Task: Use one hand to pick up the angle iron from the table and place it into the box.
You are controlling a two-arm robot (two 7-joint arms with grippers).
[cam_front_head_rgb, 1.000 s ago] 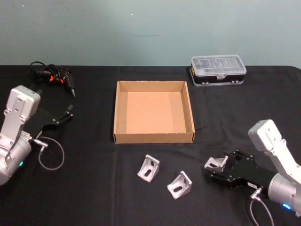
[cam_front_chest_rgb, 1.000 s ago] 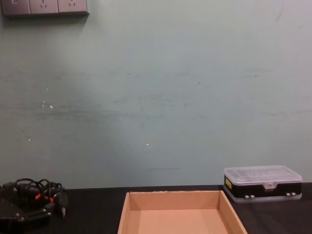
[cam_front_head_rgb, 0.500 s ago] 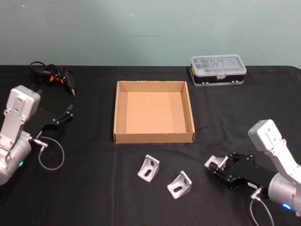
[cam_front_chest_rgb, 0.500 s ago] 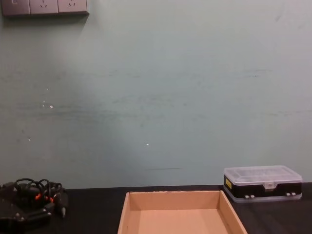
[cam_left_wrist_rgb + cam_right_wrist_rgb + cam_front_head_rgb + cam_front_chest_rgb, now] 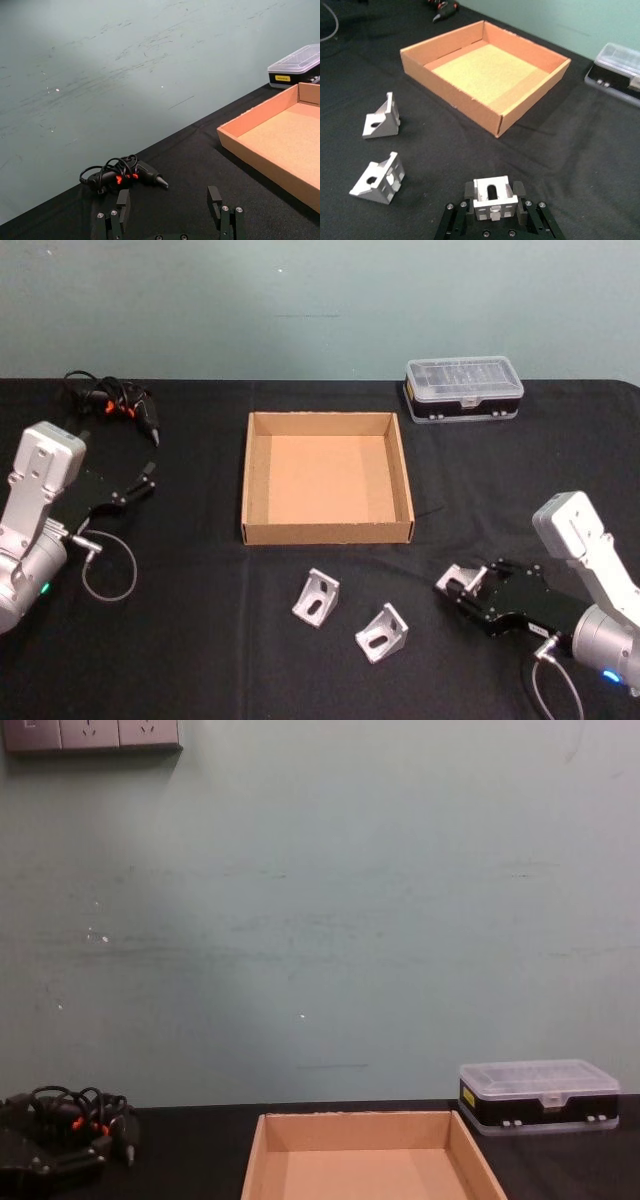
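Observation:
My right gripper (image 5: 462, 583) sits low over the black table (image 5: 200, 640), right of centre near the front, shut on a silver angle iron (image 5: 491, 197). That iron is held between the black fingers (image 5: 468, 190); I cannot tell whether it still touches the table. Two more angle irons (image 5: 317, 597) (image 5: 382, 632) lie in front of the tan cardboard box (image 5: 327, 533), also seen in the right wrist view (image 5: 381, 117) (image 5: 377, 172). The box (image 5: 450, 90) is open and holds nothing. My left gripper (image 5: 148, 480) is parked open at the left, far from the irons.
A clear-lidded plastic case (image 5: 464, 389) stands at the back right. A black and orange tool with coiled cable (image 5: 115, 405) lies at the back left, ahead of the left gripper (image 5: 170, 195). A thin cable loop (image 5: 108, 565) hangs beside the left arm.
The right gripper's fingers have drawn in around the angle iron, which now shows less from above. The right arm has hardly moved. The left arm has not moved.

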